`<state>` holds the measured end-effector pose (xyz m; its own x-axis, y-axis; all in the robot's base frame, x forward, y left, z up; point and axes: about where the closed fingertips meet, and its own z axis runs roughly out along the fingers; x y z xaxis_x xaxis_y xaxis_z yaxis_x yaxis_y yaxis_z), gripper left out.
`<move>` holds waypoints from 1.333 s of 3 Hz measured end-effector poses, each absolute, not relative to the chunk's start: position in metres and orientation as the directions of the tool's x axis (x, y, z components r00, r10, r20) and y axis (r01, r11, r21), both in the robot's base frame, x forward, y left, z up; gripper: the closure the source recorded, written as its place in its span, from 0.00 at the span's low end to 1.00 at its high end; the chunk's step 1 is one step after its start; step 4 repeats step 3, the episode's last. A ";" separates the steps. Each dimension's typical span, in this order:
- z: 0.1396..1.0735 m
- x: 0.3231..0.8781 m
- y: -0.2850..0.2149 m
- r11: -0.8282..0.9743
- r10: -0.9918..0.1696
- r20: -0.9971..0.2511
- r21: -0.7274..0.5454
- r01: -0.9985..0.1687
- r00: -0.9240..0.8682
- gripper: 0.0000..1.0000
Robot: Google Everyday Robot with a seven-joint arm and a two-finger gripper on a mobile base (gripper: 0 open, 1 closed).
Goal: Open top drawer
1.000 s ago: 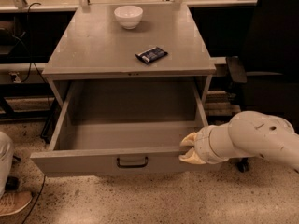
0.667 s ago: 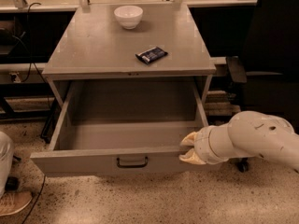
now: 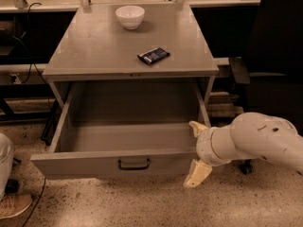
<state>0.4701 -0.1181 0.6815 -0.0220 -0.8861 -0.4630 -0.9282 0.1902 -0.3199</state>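
Note:
The top drawer point(image 3: 90, 166) is a wide grey metal box under the cabinet top. It stands pulled far out and its inside is bare. Its dark pull handle point(image 3: 134, 164) sits mid-front. My gripper point(image 3: 197, 151) is at the right end of the drawer front, on a white arm coming in from the right. It is open. One cream fingertip point(image 3: 197, 127) reaches over the front's top edge, the other point(image 3: 196, 174) hangs below and in front of it. No lower drawers show.
A white bowl point(image 3: 130, 16) and a dark flat packet point(image 3: 153, 56) lie on the grey cabinet top point(image 3: 94, 46). A black office chair point(image 3: 272, 56) stands close at the right. A person's shoe point(image 3: 14, 205) and cables are at the left on the speckled floor.
The gripper's fingers have spread apart at the drawer front's right end. The drawer stays pulled out in the same place.

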 end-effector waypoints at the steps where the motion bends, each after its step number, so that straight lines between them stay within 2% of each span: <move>1: 0.697 0.485 -0.144 0.209 -0.889 -0.457 -0.338 -0.918 -0.034 0.00; 3: 0.753 0.544 -0.230 0.361 -0.876 -0.452 -0.385 -0.849 -0.167 0.00; 4: 0.753 0.544 -0.230 0.361 -0.876 -0.452 -0.385 -0.849 -0.167 0.00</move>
